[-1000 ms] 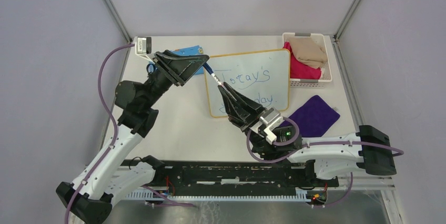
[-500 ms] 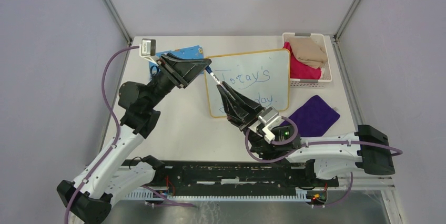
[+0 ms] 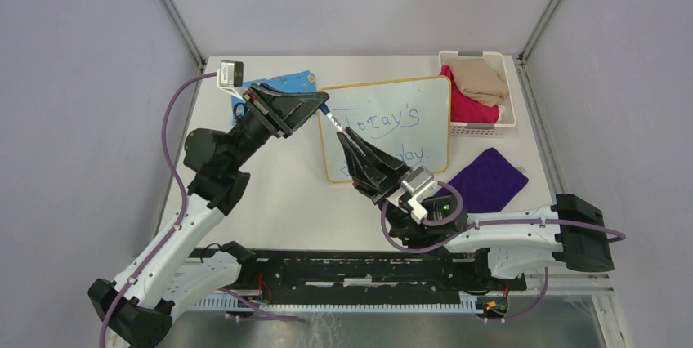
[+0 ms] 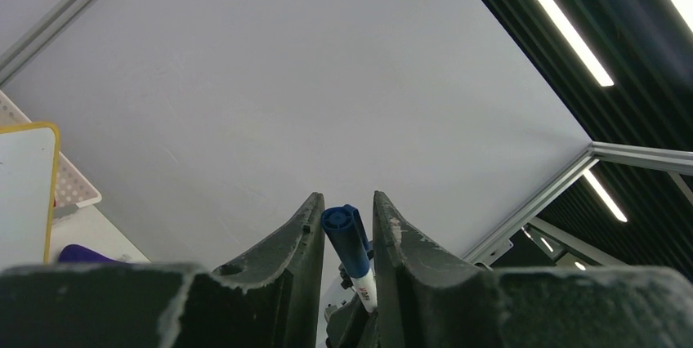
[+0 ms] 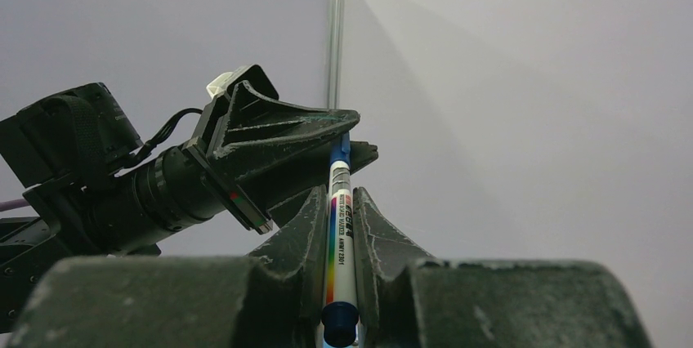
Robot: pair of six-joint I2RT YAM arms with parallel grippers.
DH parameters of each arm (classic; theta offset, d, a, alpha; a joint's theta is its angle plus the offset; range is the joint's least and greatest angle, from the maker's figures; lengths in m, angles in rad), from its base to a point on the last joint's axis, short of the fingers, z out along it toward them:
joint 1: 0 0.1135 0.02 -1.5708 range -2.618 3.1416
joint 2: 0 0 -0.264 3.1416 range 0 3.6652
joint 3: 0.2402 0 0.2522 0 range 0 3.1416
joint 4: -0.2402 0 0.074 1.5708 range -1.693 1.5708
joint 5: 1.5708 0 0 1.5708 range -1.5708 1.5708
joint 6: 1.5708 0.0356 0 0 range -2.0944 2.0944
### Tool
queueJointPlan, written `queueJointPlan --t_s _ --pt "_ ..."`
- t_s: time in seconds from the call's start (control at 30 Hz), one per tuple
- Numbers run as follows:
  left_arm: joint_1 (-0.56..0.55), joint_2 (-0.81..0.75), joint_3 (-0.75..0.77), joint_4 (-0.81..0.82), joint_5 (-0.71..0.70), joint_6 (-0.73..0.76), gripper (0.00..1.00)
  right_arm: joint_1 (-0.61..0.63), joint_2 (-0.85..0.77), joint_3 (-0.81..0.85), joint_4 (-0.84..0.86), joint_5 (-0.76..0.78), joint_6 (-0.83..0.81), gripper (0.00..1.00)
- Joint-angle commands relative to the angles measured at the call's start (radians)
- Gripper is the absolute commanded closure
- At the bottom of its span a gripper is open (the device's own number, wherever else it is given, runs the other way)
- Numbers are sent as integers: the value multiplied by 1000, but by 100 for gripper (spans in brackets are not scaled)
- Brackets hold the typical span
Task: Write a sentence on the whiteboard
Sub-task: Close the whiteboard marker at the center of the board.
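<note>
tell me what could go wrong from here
The blue cap sits tilted inside the left gripper; an off-centre squeeze could slip off it or twist the marker in the right gripper. The marker hangs over the edge of the whiteboard beside the sentence, so a drop could smear the writing.

Top view is bright, evenly lit from above; the whiteboard [image 3: 429, 95] reads clean white; soft shadows lie under the arms on the table [image 3: 278, 201]; light strips [image 4: 564, 25] glare in the left wrist view; the marker [image 5: 337, 225] print is sharp, the near foreground soft.
</note>
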Motion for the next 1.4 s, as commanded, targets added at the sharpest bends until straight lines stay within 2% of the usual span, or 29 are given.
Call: queueJointPlan --t_s 0.0,0.37,0.53,0.7,1.37 --pt "-9 -9 7 63 14 -43 68 4 6 36 33 14 -10 100" --pt "-22 -10 5 63 16 -49 98 4 18 41 38 35 -27 100" --pt "-43 -14 -1 56 12 -48 98 3 35 53 43 44 -37 100" --pt "-78 -16 10 -33 14 -21 98 1 46 70 37 44 -37 100" --pt "-153 -58 8 -37 28 4 98 -17 72 94 24 31 -27 100"
